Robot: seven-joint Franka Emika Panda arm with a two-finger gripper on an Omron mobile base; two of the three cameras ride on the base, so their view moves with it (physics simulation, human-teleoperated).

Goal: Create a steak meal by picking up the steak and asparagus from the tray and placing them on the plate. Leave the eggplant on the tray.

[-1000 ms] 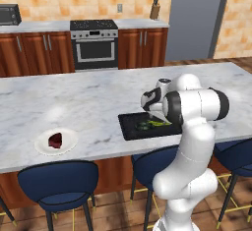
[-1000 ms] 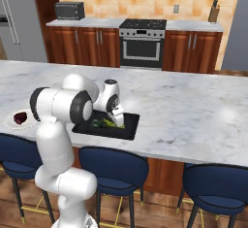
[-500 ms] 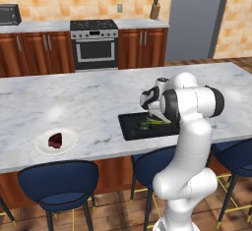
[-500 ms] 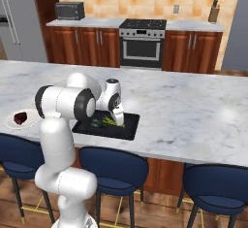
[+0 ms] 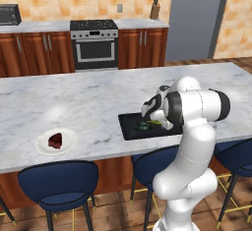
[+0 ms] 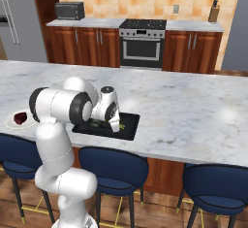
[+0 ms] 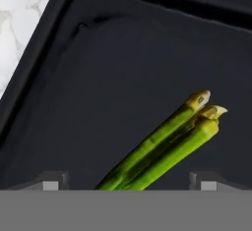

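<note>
Asparagus [image 7: 167,144] lies on the tray [image 7: 98,77] between the wide-open gripper [image 7: 129,182] tips; steak [image 5: 55,140] sits on the plate [image 5: 69,144]. You should lower squarely, then close across the stalks.

Glossy white rounded arm [image 5: 189,141] segments, dark joint bands

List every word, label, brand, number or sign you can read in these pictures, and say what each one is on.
None: no readable text anywhere.
The oven front and microwave show no legible marks; any controls are too small to read.
The tray, asparagus, plate, steak and marble counter carry no lettering.
</note>
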